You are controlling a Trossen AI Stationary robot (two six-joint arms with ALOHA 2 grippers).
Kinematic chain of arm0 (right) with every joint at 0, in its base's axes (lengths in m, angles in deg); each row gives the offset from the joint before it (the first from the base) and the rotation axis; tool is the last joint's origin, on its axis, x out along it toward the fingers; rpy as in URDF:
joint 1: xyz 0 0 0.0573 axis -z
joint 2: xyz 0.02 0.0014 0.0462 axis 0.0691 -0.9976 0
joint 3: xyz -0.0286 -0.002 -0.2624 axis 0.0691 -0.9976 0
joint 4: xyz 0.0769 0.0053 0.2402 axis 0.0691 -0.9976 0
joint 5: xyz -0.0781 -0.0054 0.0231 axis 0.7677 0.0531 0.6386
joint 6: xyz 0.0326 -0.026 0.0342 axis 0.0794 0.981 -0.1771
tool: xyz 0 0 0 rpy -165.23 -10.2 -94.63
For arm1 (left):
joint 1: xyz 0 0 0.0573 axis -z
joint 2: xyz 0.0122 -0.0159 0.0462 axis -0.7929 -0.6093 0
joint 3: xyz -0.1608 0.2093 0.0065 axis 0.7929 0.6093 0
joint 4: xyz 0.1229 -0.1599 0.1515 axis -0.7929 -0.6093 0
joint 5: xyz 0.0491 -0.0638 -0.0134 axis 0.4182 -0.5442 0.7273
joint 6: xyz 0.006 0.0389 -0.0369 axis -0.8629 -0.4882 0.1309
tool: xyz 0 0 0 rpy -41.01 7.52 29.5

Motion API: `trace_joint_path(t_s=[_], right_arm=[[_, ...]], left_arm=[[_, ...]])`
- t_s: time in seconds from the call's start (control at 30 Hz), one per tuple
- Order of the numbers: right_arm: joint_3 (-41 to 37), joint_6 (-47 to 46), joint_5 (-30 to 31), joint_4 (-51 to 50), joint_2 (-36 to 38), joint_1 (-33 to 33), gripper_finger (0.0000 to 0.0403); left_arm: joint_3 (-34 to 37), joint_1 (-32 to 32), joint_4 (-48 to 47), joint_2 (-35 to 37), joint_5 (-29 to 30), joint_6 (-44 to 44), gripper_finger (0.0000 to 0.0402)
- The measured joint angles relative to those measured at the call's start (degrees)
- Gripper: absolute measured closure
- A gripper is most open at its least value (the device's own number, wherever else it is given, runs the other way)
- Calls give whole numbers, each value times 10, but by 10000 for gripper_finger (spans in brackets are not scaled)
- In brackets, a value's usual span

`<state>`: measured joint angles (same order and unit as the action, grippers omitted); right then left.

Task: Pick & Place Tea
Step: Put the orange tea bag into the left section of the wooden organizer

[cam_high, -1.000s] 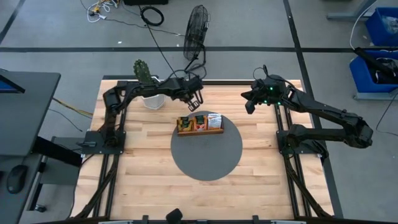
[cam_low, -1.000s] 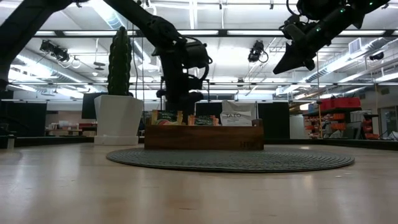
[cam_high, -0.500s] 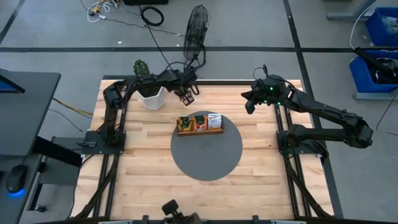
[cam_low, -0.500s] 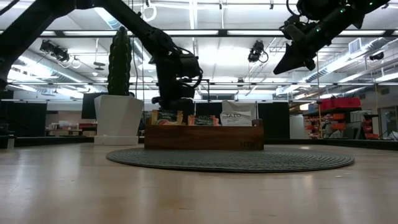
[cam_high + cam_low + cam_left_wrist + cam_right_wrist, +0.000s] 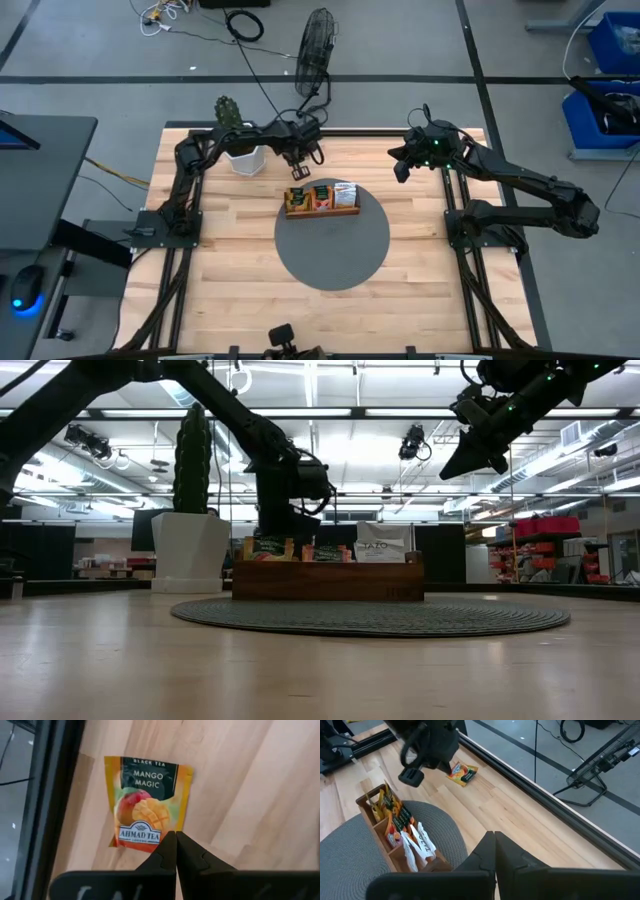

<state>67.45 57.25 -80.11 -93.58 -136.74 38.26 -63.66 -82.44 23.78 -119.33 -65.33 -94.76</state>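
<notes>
My left gripper had swung back above the orange mango tea sachet lying flat on the wooden table behind the brown slotted tray; fingers closed, empty. Picking remained undone.

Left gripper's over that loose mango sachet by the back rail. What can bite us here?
1. The mango sachet lies flat on bare wood, so the left gripper, shut now, may skid over it.
2. It lies close to the table's edge rail; a push could slide it underneath or off.
3. The wooden tray already looks crowded.
</notes>
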Motion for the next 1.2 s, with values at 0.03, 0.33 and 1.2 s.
trace_joint_path(t_s=[0.03,0.33,1.2], right_arm=[[0,0,0,0,0,0,403],[0,-10,0,-2,0,0,403],[0,-9,0,-5,0,0,403]], left_arm=[[0,-1,0,-2,0,-2,401],[1,-8,6,-21,-2,-9,401],[0,37,-78,-39,1,28,401]])
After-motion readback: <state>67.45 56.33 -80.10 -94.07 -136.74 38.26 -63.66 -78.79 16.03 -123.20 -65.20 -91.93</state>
